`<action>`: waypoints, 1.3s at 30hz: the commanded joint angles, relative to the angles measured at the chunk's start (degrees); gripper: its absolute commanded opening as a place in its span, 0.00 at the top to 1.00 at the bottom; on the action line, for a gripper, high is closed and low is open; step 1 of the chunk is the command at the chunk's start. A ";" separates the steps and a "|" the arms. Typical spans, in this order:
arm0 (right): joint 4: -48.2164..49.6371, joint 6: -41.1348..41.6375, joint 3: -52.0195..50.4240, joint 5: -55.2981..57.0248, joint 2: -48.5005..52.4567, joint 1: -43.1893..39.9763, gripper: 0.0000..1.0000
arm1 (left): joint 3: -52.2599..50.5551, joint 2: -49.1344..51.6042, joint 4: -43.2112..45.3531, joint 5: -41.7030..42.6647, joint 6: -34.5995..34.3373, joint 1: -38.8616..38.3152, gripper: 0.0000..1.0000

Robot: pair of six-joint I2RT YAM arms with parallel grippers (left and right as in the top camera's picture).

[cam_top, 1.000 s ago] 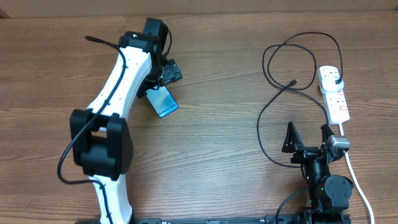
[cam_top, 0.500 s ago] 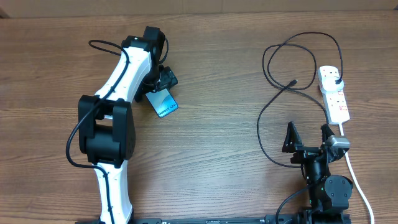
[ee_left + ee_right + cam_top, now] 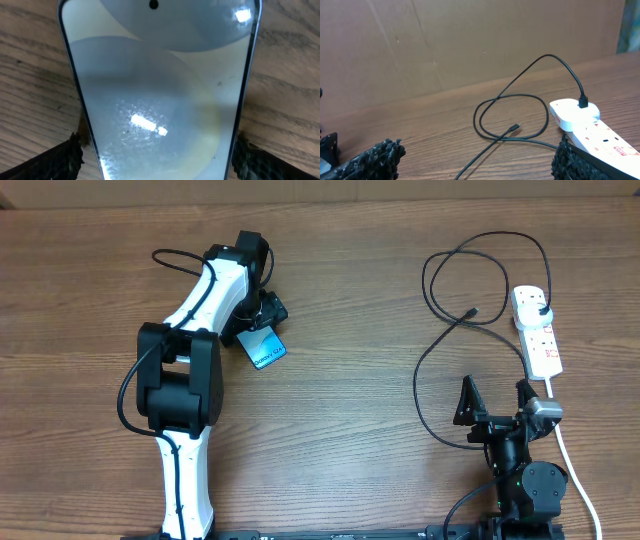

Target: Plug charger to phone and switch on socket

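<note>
Jaws: left pair astride phone, right pair spread and empty

Left gripper (image 3: 258, 328): jaws apart either side of the slim smartphone with light blue-teal screen (image 3: 266, 347), which lies flat on the brown wooden bench (image 3: 350, 430), left half, toward the far edge.
Long thin black charger cable (image 3: 416, 380): looped loosely on the right half; connector tip (image 3: 470, 313) free on the wood.
Right gripper (image 3: 495, 402): jaws wide apart at the near edge.
White elongated power strip (image 3: 537, 330): by the right edge; black plug (image 3: 541, 304) seated in it.

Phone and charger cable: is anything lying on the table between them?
No. The overhead view shows only bare wooden table between the phone and the nearest bend of the charger cable.
</note>
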 commanded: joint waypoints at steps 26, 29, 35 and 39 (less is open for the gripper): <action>0.37 -0.31 -0.59 0.39 -0.02 0.22 0.00 | 0.37 2.69 -2.49 6.25 19.39 -1.42 0.18; 0.37 -0.31 -0.59 0.39 -0.02 0.22 0.00 | 0.37 2.69 -2.62 6.45 21.73 -1.75 0.17; 0.37 -0.31 -0.59 0.39 -0.02 0.22 0.00 | 0.37 2.69 -2.21 6.05 21.86 -1.90 0.00; 0.37 -0.31 -0.59 0.39 -0.02 0.22 0.00 | 0.37 2.69 -1.86 6.05 21.24 -1.90 0.00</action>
